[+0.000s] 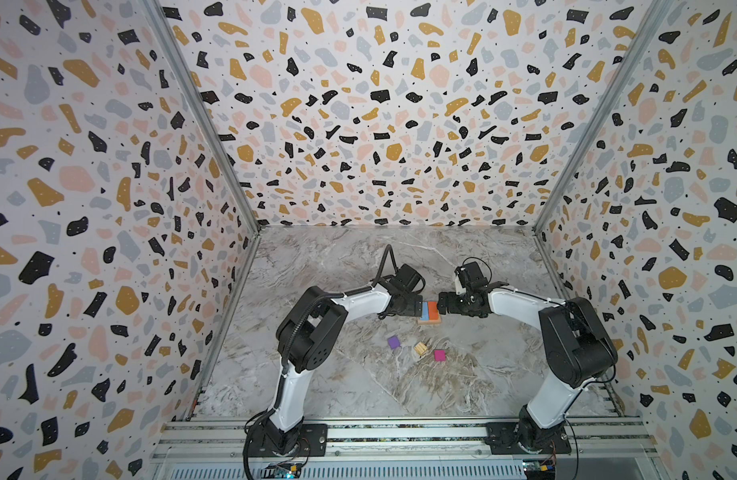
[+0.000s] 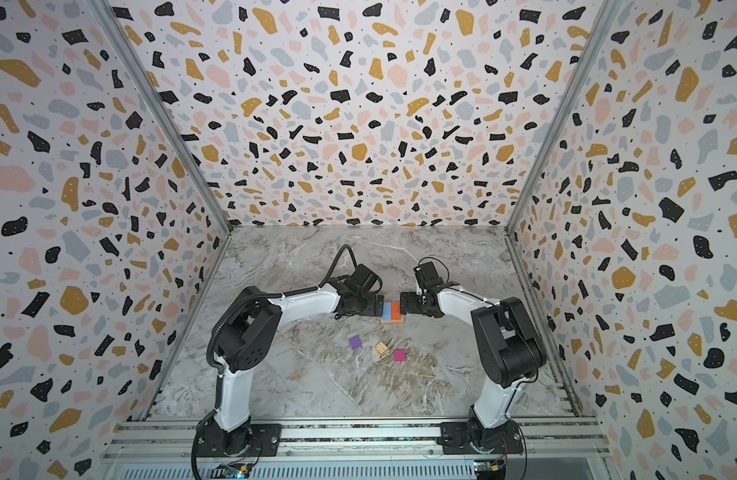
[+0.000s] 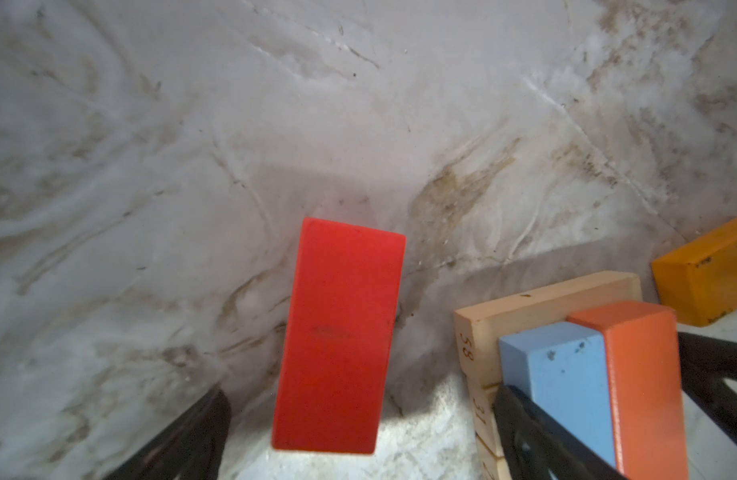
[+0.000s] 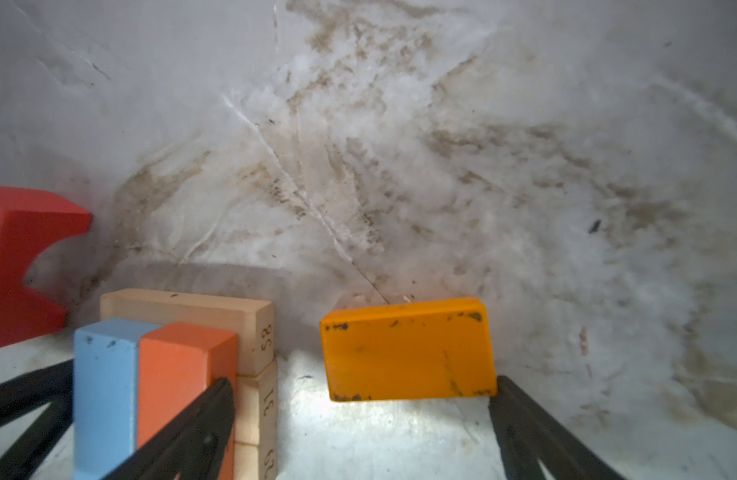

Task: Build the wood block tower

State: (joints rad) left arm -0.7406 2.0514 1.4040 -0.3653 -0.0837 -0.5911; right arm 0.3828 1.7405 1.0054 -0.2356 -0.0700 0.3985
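L gripper (image 3: 360,395): jaws wide open, nothing held, low over the tabletop (image 3: 275,124).
Red block (image 3: 337,336): flat on the table, right btwn the L fingers (image 3: 184,436), gap on either side. Long axis runs out along the fingers, so a close would pinch its narrow width.
R gripper (image 4: 362,381): wide open too, empty.
Yellow-orange block (image 4: 408,349): btwn the R fingers (image 4: 520,411), long axis ACROSS the gap, nearly fills it. One end sits at a fingertip; can't tell if it touches.
Tower (image 1: 428,312): tan base (image 3: 541,299) w/ light blue block (image 3: 566,374) + red-orange block (image 3: 641,374) side by side on top. Sits btwn the two grippers, just outside each one's inner finger.
Cubes: purple cube (image 1: 394,342), tan cube (image 1: 420,349), magenta cube (image 1: 439,355) loose, well apart from both grippers.
Call: L looks better lined up, for red. R prob needs a wrist turn first.
Risk: inner fingers could nudge the tower.
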